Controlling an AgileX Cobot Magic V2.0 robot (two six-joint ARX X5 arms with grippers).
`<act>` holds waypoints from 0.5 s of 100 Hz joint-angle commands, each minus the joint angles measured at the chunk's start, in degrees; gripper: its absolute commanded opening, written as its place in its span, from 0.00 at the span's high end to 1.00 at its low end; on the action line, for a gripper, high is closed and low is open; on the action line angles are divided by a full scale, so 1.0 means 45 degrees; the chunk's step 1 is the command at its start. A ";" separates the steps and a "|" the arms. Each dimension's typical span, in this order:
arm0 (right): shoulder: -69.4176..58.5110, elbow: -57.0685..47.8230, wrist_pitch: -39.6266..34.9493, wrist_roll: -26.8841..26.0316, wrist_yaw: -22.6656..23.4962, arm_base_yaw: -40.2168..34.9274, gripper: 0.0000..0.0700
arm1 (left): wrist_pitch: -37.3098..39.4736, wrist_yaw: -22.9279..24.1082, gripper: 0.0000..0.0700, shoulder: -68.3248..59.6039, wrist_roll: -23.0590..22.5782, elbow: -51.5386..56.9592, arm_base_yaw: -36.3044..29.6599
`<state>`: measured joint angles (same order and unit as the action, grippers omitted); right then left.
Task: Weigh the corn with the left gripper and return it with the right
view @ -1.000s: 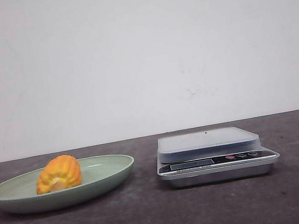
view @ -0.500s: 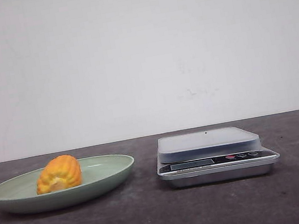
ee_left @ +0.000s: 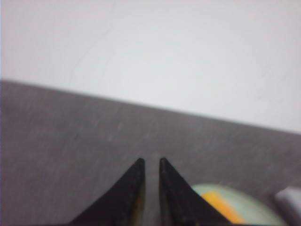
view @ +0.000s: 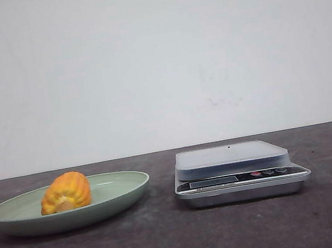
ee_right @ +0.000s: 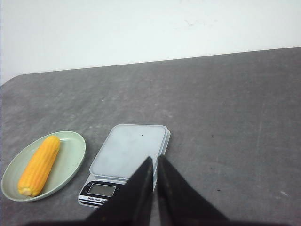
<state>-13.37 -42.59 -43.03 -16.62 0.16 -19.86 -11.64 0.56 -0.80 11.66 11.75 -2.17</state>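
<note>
We see the corn (view: 65,192) lying in the green plate (view: 120,192) beside the scale (view: 234,170); left gripper (ee_left: 149,162) and right gripper (ee_right: 154,160) are both nearly closed, holding nothing.

One corn (view: 65,192), one plate (view: 16,216), one scale (view: 238,172).

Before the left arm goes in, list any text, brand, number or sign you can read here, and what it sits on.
Only one line of print can be read.
Scale: a thin line of print under the display window, roughly 'Electronic Scale' in the right wrist view.
Scale display: blank, no digits showing.
Scale buttons: one red and two dark, no readable marks.
Plate and corn: no text or labels.
</note>
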 commanded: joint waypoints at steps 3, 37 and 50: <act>0.0010 -0.0083 0.0141 -0.0112 -0.0039 -0.0049 0.99 | 0.1005 -0.0175 0.99 0.0136 -0.0160 -0.1001 0.0209; 0.0010 -0.0087 0.0141 -0.0112 -0.0039 -0.0049 0.99 | 0.0748 -0.0185 0.99 0.0136 -0.0889 -0.2443 0.0670; 0.0010 -0.0087 0.0141 -0.0112 -0.0039 -0.0049 0.99 | 0.0180 -0.0180 0.99 0.0112 -0.0971 -0.2429 0.0670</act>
<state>-13.34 -42.59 -43.03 -16.73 0.05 -19.86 -10.48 -0.10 -0.25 8.54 1.80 0.73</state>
